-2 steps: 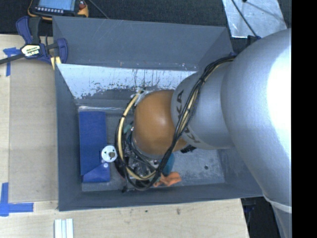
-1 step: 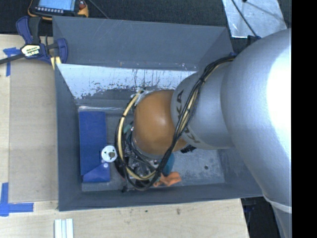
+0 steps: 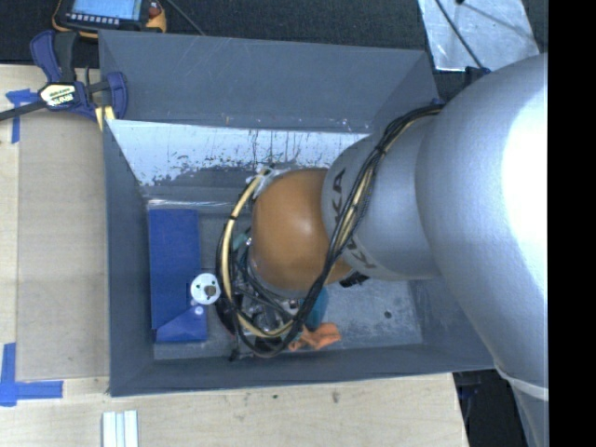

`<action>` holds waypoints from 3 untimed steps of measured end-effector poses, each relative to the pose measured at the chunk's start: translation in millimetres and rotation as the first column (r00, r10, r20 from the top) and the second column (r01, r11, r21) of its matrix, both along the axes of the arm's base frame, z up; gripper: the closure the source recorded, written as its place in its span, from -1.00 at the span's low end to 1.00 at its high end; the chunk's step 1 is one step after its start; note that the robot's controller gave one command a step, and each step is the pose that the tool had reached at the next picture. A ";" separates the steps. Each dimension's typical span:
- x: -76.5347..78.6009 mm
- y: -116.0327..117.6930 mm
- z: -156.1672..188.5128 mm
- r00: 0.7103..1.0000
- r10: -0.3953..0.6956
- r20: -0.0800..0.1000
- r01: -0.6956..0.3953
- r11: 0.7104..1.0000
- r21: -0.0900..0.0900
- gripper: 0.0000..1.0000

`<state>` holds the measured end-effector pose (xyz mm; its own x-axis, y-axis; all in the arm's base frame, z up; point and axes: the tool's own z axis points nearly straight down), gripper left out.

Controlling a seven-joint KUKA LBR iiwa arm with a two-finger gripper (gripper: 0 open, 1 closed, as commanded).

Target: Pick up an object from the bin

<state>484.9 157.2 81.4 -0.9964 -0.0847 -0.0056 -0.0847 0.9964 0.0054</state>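
My gripper [image 3: 258, 316] hangs low near the front wall of the bin, mostly hidden under the arm's orange dome and its cables. Just left of it lies a small white round thing [image 3: 205, 290] with a brownish centre, resting on the right edge of a flat blue rectangular pack [image 3: 175, 266]. The blue pack lies lengthwise along the bin's left side, with a folded corner at its front end. To the gripper's right an orange thing [image 3: 319, 337] pokes out by the front wall, partly covered by the arm.
The thick silver arm comes in from the right and covers the bin's right half. A strip of grey floor shows behind the blue pack and at the front right. The bin walls slope steeply on all sides.
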 end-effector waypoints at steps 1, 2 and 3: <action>10.6 -1.1 61.7 1.000 -0.027 -0.011 0.027 1.000 -0.006 1.00; 23.4 16.4 41.9 1.000 0.004 -0.003 -0.004 1.000 -0.005 -1.00; 25.2 22.0 22.6 1.000 0.017 -0.006 -0.017 1.000 -0.006 -1.00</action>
